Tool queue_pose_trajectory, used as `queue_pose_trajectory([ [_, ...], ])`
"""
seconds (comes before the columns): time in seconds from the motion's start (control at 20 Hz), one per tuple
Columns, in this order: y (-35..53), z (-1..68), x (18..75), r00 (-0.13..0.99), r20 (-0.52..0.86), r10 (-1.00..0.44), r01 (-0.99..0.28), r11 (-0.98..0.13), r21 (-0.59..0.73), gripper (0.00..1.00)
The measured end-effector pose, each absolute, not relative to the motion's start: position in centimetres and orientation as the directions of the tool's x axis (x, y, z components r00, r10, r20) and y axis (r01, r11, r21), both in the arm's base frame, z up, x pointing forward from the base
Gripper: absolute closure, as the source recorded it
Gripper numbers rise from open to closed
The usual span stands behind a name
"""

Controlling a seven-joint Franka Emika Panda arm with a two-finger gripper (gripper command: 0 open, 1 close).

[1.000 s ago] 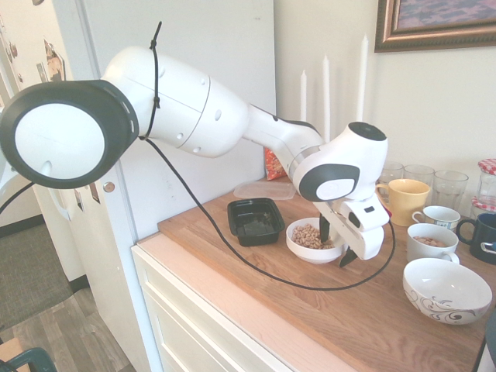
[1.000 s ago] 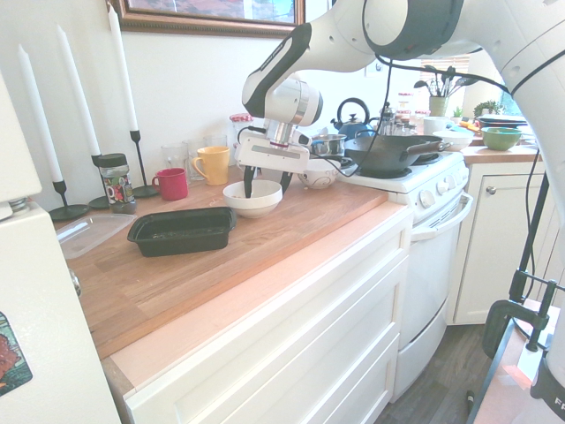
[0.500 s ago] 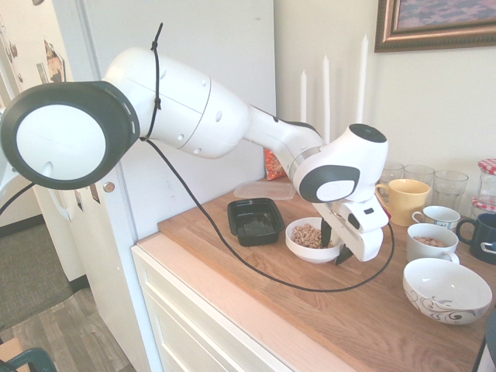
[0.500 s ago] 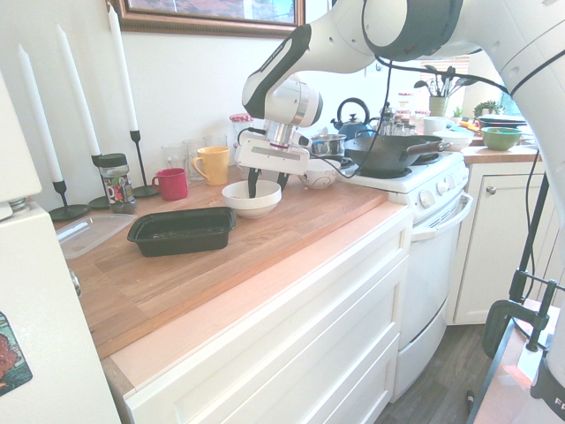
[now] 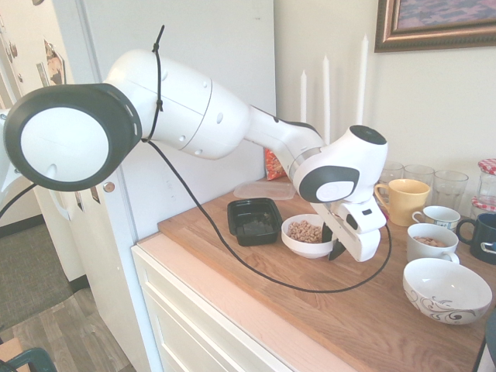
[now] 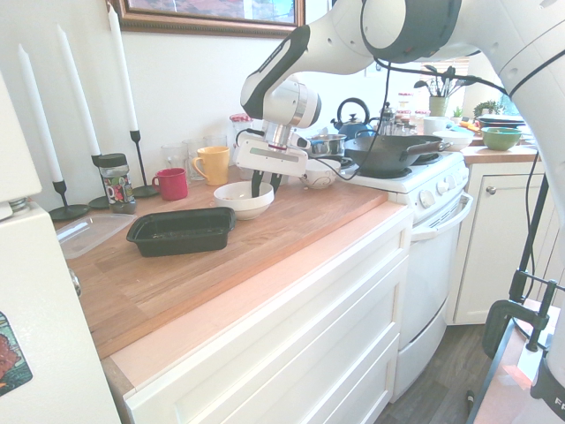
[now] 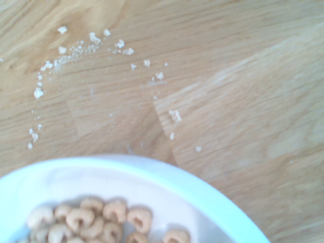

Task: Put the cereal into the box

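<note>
Whereas a second earlier the pincer (image 5: pixel 334 242) had stood with its dark fingers spread wide astride the near rim of the white bowl (image 5: pixel 307 236), one inside and one outside, by this moment the fingers had drawn together on that rim, so the pincer was clenched on the bowl's edge. The bowl had also shifted: in the first exterior view it sat slightly closer to the box (image 5: pixel 255 220) and looked a little raised or tipped off the wooden surface (image 5: pixel 364 310), though whether it had fully left the wood could not be told. The cereal (image 5: pixel 304 230) was all in the bowl, a tan heap of rings that the wrist view showed close up (image 7: pixel 96 223), with pale crumbs (image 7: pixel 76 50) scattered on the wood beyond the rim. The box lay just beside the bowl, black and open, and whether it held anything could not be told. I judged that the grasp had just been made and that carrying the bowl over the box and tilting it was the work left; a one-sided rim grip might let the bowl swing.
</note>
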State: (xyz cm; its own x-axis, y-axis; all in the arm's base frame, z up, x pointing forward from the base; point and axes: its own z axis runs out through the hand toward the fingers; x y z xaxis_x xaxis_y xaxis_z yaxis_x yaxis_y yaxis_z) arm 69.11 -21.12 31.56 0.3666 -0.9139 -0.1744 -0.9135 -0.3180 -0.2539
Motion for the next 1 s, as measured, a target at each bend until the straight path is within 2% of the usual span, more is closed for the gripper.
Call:
queue_pose_trajectory([
  [0.55,-21.2,32.3,70.3,0.378,-0.184,-0.907,-0.908,-0.325,-0.264,1.00],
  [1.0,-21.5,34.0,71.1,0.408,-0.134,-0.903,-0.895,-0.366,-0.256,1.00],
])
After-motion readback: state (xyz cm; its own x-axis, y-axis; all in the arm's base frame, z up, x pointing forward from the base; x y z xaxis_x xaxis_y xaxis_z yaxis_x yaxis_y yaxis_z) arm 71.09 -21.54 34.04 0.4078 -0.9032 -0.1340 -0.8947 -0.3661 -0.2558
